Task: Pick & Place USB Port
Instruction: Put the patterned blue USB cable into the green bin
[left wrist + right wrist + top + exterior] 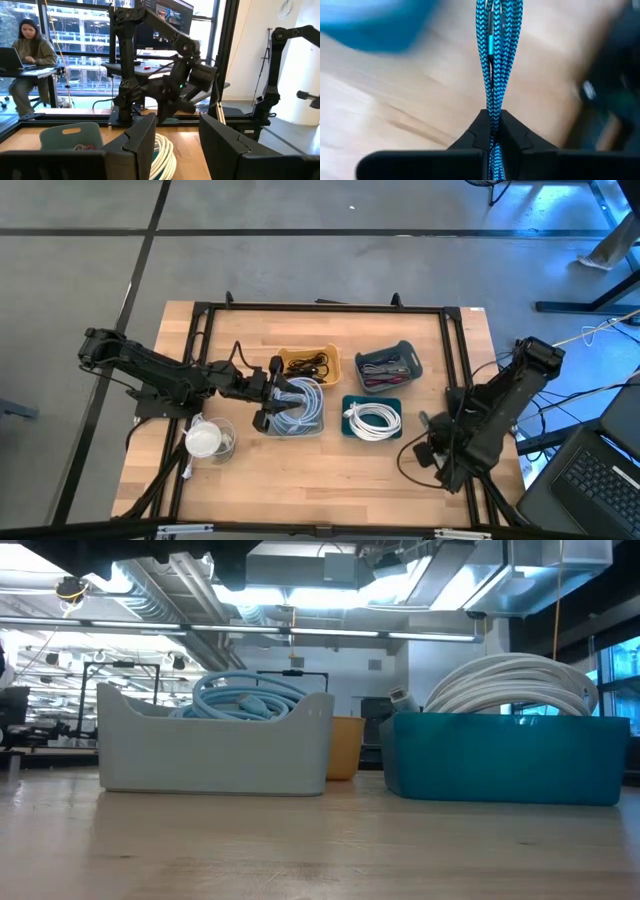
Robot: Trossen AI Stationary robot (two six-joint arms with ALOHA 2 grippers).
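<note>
The right gripper (492,134) has its jaws clenched on the blue cable (497,60), beside the teal bin (372,420); placing is left. The left gripper (175,145) waits, jaws released.

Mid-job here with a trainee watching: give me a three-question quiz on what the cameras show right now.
1. True or false: the right gripper is shut on a blue braided cable.
2. Which bin does the left gripper hang over? A) the yellow bin B) the grey bin of light blue cable C) the teal bin of white cable
3. Fill in: in the high view, the round white object lies on the ____ arm's side of the table.

Key: 1 true. 2 B. 3 left.
</note>
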